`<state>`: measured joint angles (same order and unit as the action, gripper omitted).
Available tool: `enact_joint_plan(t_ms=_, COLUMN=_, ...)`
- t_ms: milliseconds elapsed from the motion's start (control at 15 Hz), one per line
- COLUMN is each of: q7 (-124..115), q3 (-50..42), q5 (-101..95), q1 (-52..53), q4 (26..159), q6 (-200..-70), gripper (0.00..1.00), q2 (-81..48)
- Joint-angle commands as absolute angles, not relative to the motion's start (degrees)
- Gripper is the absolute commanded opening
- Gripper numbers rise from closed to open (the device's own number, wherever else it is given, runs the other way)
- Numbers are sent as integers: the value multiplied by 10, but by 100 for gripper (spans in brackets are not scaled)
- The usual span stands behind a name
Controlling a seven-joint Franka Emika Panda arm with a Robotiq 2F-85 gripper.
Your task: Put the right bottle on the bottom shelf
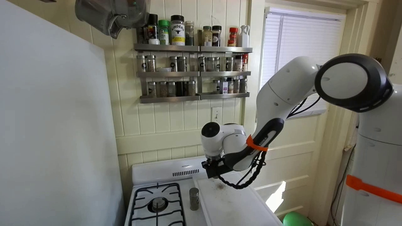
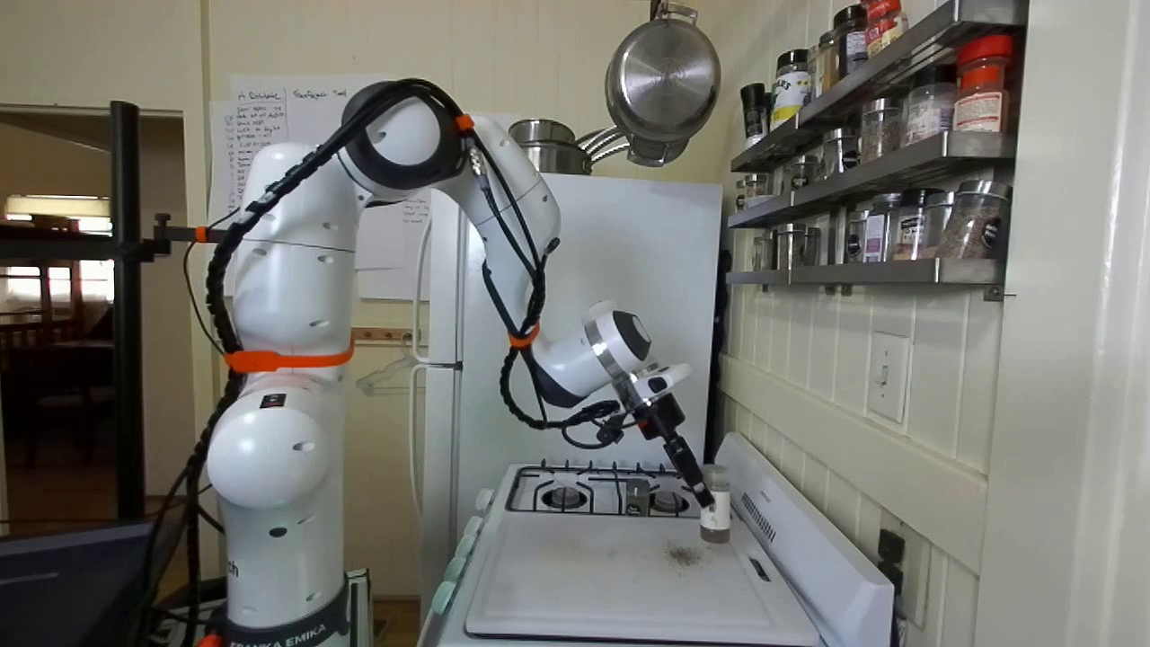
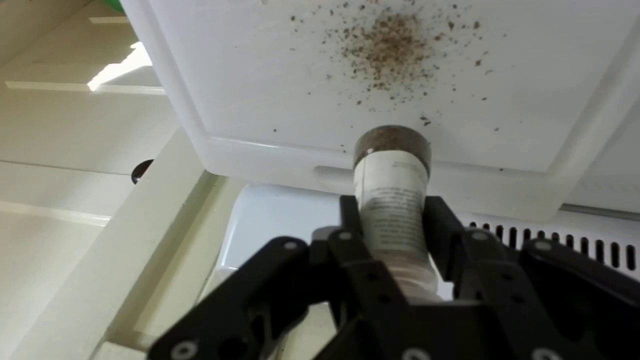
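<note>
The right bottle is a tall clear bottle with a white label (image 2: 716, 514), brown at its lower end. My gripper (image 3: 392, 210) is shut on it, with one finger on each side of the label; the bottle also shows in the wrist view (image 3: 392, 172). It is upright near the back of the stove's white cover. I cannot tell whether its base touches the cover. In an exterior view the arm hides it. The bottom shelf is the lowest grey metal tier of the wall rack (image 1: 224, 96), also seen in an exterior view (image 2: 898, 272), well above the gripper. It holds several jars.
A shorter dark jar (image 1: 194, 199) stands between the burner grate (image 1: 157, 204) and the white cover (image 2: 611, 575). Brown spice is spilled (image 3: 395, 47) on the cover. The stove's back panel (image 2: 809, 530) and the wall are close behind the bottle. Upper rack tiers (image 1: 166, 74) hold more jars.
</note>
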<state>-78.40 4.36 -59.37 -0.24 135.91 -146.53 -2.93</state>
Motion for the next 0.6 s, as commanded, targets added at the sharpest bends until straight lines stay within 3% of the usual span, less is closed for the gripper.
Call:
enact_joint_plan(t_ms=0, q7=-785, q3=42, q5=-606, q1=-1, q4=1331, q6=-1501, gripper=12, q2=-62)
enact_joint_plan(t_ms=533, q7=-808, q3=51, q5=-600, q1=7, q4=1306, q6=-1534, gripper=12, q2=-108)
